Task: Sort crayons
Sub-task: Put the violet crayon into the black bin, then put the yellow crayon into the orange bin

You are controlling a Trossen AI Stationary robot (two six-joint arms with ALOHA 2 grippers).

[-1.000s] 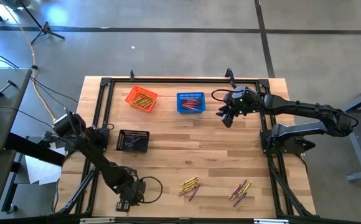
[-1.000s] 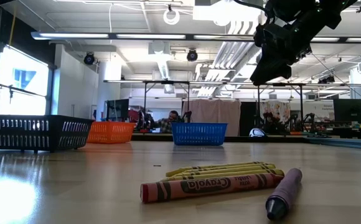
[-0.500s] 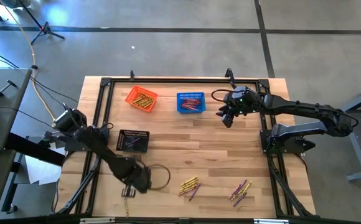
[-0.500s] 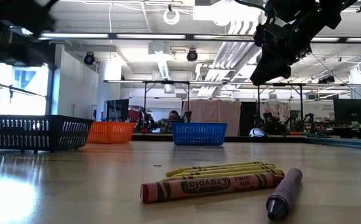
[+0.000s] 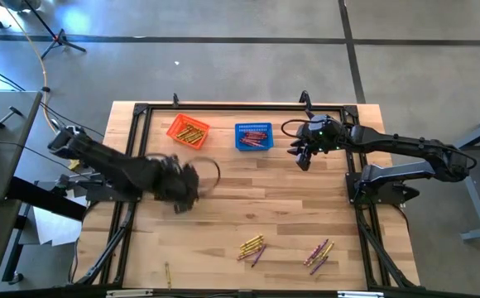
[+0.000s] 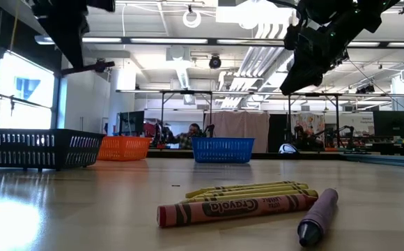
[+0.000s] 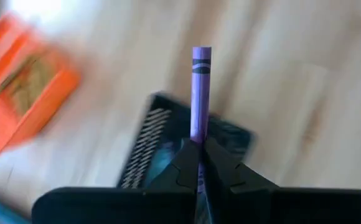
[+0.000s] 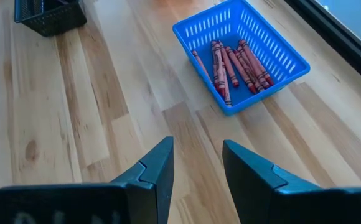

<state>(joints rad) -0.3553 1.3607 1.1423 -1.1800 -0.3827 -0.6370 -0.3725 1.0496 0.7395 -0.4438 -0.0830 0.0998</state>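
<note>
1. The left tool [image 7: 199,163] is clamped low on a purple crayon [image 7: 200,93] above the black basket [image 7: 168,140]. Released off-centre, the long free end could catch the rim and tip the crayon onto the counter [image 5: 248,194].
2. The right tool [image 8: 196,165], fingers apart and holding nothing, waits beside the blue basket [image 8: 246,53] of red crayons [image 8: 233,62].
3. Loose crayons [image 5: 252,247] near the counter's front edge might roll if nudged.

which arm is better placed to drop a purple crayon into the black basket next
Left. Its pincer is shut on a purple wax crayon, with the black mesh basket right beyond it. The right pincer is open and empty, near the blue mesh basket of red crayons.
</note>
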